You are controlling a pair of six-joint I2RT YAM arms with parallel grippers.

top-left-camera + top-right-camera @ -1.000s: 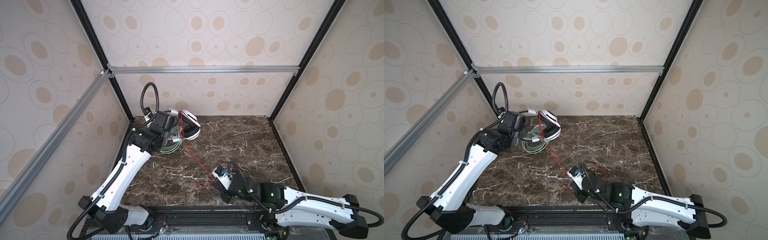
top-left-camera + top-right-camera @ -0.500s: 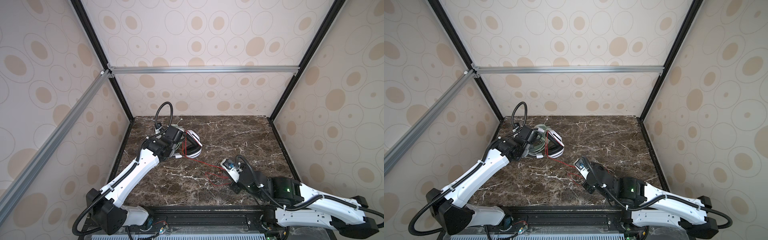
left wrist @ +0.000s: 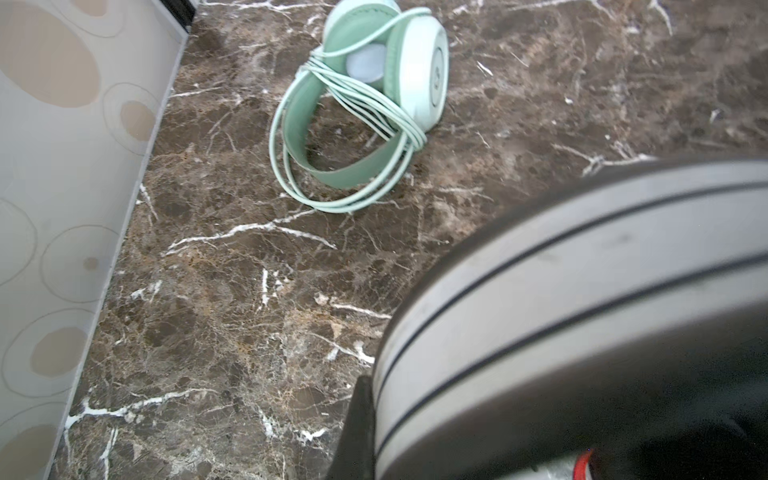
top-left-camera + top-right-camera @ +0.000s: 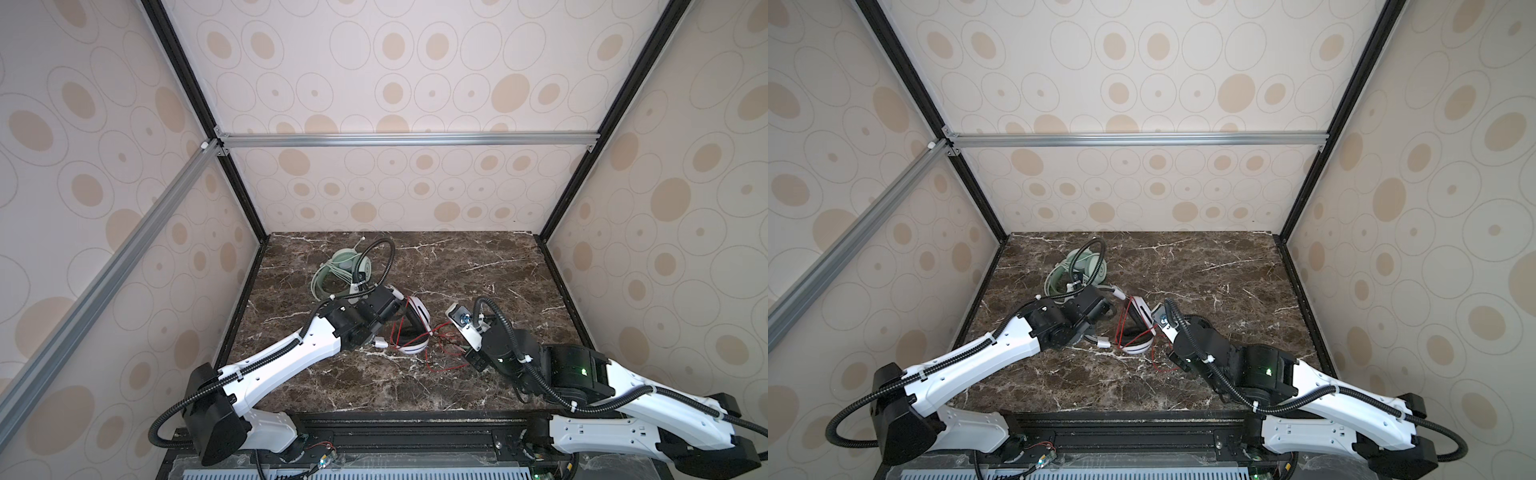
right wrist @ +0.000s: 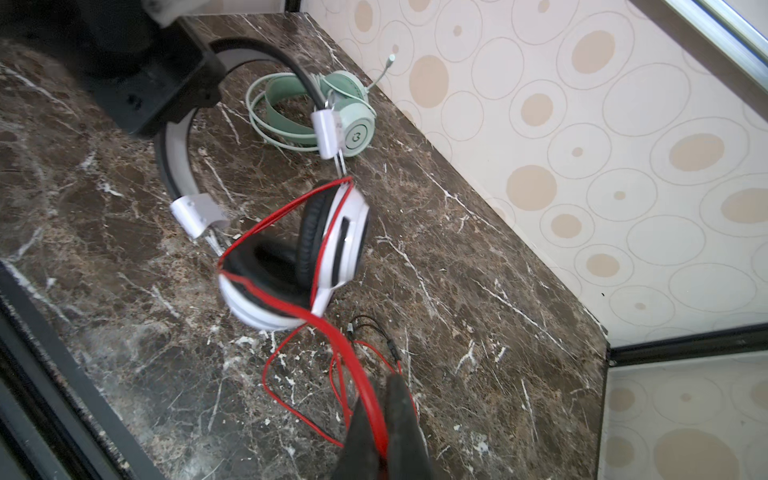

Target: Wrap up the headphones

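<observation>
My left gripper (image 4: 384,309) is shut on the grey headband (image 3: 582,291) of the white-and-black headphones (image 4: 415,334), near the table's middle. In the left wrist view one dark finger (image 3: 357,436) shows beside the band. The earcups (image 5: 299,257) hang below it, with red cable strands running across them. From them the red cable (image 5: 332,332) runs to my right gripper (image 5: 382,419), which is shut on it just right of the cups (image 4: 451,338). The mint-green headphones (image 4: 345,270) lie at the back left, their pale cable wound round them.
Loose loops of red cable (image 4: 440,361) with a black plug end (image 5: 374,328) lie on the marble table (image 4: 498,270) in front of my right gripper. Patterned walls close the table at left, back and right. A black rail runs along the front edge (image 4: 415,419).
My left gripper has carried the white-and-black headphones from the back left towards the middle front, leaving the mint-green pair behind. My right gripper has shifted slightly back and right, still on the cable.
</observation>
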